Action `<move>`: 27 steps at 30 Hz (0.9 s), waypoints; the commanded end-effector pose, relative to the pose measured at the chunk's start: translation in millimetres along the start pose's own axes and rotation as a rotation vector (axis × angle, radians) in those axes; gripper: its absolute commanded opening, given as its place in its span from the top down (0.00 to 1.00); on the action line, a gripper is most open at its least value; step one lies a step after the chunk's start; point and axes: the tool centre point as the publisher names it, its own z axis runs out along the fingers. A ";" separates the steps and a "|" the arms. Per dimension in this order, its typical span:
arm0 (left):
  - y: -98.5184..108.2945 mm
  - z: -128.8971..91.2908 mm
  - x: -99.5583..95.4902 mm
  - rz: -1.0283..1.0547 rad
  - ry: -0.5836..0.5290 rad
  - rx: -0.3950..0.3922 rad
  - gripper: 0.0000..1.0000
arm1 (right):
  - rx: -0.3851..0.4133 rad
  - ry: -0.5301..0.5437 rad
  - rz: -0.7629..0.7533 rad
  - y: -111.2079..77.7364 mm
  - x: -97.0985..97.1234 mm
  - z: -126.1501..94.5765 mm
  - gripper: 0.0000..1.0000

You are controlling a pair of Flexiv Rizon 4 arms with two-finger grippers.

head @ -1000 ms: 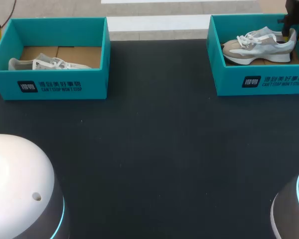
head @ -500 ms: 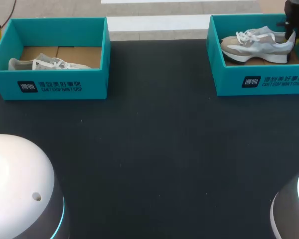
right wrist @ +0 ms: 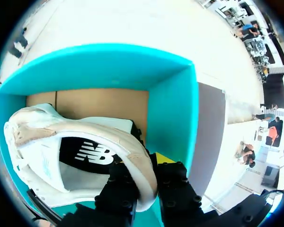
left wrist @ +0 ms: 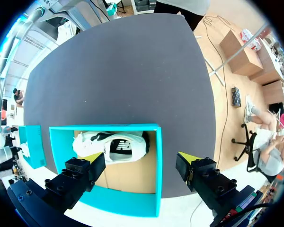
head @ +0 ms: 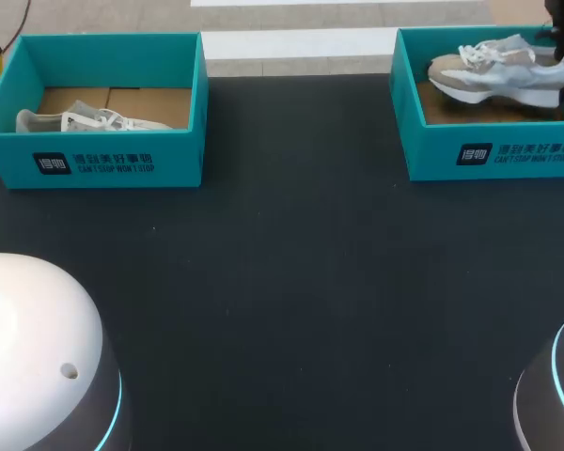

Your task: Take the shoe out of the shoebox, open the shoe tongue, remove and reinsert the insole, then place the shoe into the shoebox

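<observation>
Left side, far corner: your left shoebox is teal, open-topped, with a cardboard floor. The left shoe, white and grey, lies in it close to the near wall.

The wrist view shows your left gripper above that box. Its fingers are spread wide and nothing is held. The left shoe sits below and between them, untouched, with its opening facing up.

Middle: the dark table.

Right side, far corner: the right shoebox is teal like the left one. The right shoe, beige and white, has its toe toward the left. It is tilted and looks clear of the cardboard floor, within the outline of the walls.

Your right gripper is at the heel end. In its wrist view the fingers are closed tight on the heel collar, one inside the shoe opening and one outside. The insole shows inside the shoe. The box's corner is just beside the gripper.
</observation>
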 end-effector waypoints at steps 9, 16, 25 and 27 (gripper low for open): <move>0.2 -0.6 0.4 0.001 0.001 0.001 0.00 | -0.130 -0.025 0.021 -31.1 -7.1 -132.9 1.00; 0.2 -0.6 0.4 0.001 0.001 0.001 0.00 | -0.114 -0.077 0.001 -40.5 -1.6 -162.7 1.00; 0.2 -0.6 0.4 0.001 0.001 0.001 0.00 | -0.134 -0.100 0.022 -46.8 2.7 -181.9 1.00; 0.2 -0.6 0.4 0.001 0.001 0.001 0.00 | -0.134 -0.100 0.022 -46.8 2.7 -181.9 1.00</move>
